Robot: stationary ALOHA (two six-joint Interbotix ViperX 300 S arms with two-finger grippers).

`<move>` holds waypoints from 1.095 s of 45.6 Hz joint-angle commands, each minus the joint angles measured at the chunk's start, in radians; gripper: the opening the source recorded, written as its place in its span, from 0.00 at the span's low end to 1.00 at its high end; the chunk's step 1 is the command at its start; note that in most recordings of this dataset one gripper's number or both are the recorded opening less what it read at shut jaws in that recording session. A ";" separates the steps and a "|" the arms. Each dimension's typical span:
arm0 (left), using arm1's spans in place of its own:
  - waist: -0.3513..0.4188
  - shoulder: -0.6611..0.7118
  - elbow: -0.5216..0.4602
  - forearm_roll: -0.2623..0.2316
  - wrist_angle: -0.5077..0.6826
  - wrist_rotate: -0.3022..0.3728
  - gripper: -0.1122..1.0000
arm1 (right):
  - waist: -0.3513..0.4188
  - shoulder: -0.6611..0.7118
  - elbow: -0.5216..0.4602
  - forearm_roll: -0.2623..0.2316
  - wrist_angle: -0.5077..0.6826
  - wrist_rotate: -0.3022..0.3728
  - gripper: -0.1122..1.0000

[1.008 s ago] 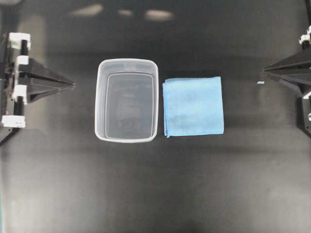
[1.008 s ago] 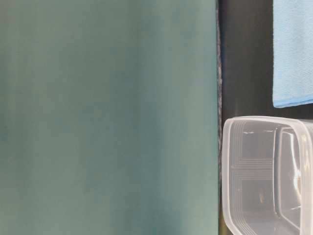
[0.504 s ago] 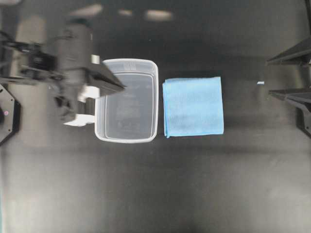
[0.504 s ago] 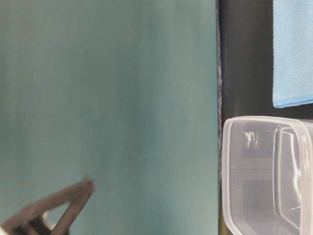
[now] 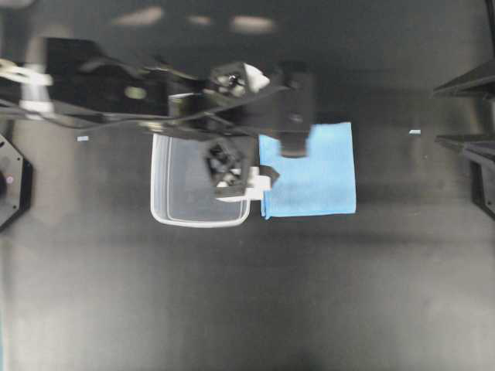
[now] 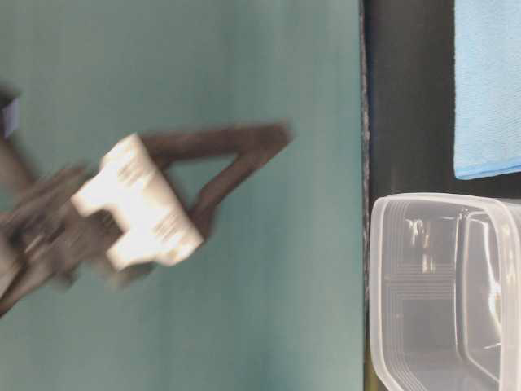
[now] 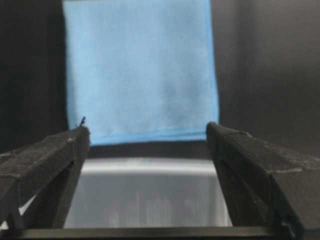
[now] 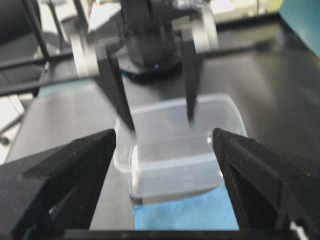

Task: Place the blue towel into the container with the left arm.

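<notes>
Quick tally, here we go: one blue towel (image 5: 317, 174), folded square and flat on the bench (image 5: 247, 294). One container (image 5: 182, 197) beside it, clear plastic, nothing inside that shows. Two arms in play: one left arm (image 5: 116, 97) stretched across the overhead view, one right arm (image 5: 472, 108) parked at the far edge. That makes two end effectors: the left end effector (image 7: 147, 137) and the right end effector (image 8: 165, 137), two fingers apiece (four fingers all told). One small pale scrap (image 5: 414, 132) lies on the bench near the right arm, and another one (image 5: 83, 139) near the left.
</notes>
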 commanded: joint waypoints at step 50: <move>0.003 0.411 -0.190 0.003 -0.029 0.003 0.42 | 0.002 -0.012 -0.003 0.003 -0.046 0.002 0.78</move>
